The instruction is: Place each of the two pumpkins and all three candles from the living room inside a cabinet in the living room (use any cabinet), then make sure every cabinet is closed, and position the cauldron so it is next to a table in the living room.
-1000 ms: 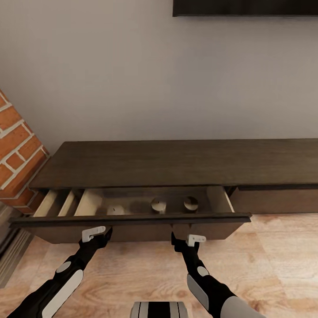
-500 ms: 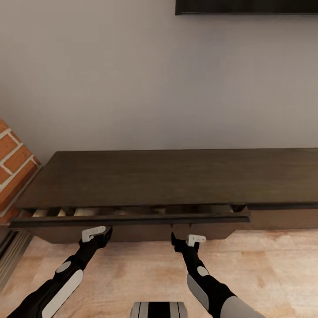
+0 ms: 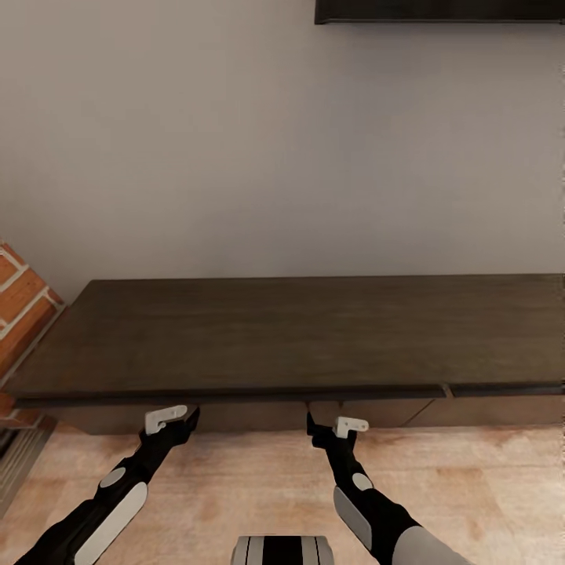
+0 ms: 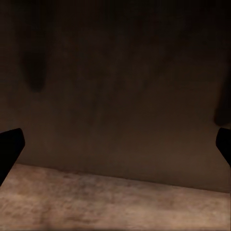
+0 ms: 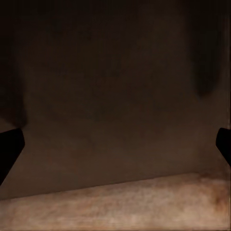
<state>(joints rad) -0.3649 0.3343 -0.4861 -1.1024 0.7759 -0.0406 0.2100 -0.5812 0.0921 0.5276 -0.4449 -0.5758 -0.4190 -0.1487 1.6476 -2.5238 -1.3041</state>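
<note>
The long dark brown cabinet (image 3: 298, 329) stands against the wall, and its left drawer front (image 3: 251, 414) sits flush under the top. My left gripper (image 3: 184, 412) and right gripper (image 3: 314, 424) both rest close against that front. In the wrist views the black fingertips (image 4: 9, 149) (image 5: 9, 149) stand far apart at the picture's edges, so both grippers are open and hold nothing, with the dark front (image 4: 115, 96) just ahead. The candles and pumpkins are hidden; the cauldron and table are out of view.
A red brick wall (image 3: 20, 306) juts out at the cabinet's left end. A dark panel (image 3: 439, 11) hangs on the grey wall above. Pale wood floor (image 3: 251, 486) lies under my arms, and another drawer front (image 3: 502, 410) continues to the right.
The open drawer has slid fully shut, hiding its pale inside and the round objects in it. The view has moved closer to the cabinet. My grippers keep their pose against the front.
</note>
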